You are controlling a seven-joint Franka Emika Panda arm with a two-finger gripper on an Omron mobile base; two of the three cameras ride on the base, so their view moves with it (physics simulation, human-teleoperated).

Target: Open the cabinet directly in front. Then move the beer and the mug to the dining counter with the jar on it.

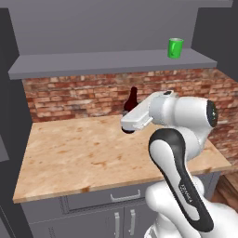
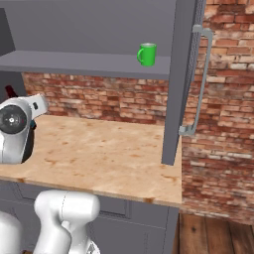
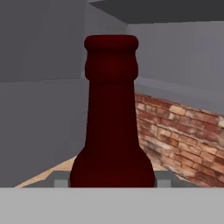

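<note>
The gripper (image 1: pixel 128 122) is closed on the beer (image 1: pixel 131 100) above the wood counter (image 1: pixel 83 153); the mug (image 1: pixel 175 48) waits on the cabinet (image 1: pixel 111 62) shelf. From the right, the door (image 2: pixel 179 74) stands open. Hand view: bottle body (image 3: pixel 111 109) between the fingertips (image 3: pixel 61 182); next, probably the carry to the dining counter.

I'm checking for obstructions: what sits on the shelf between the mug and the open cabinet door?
Nothing: in the right base view the shelf is bare between the mug and the cabinet door.
</note>
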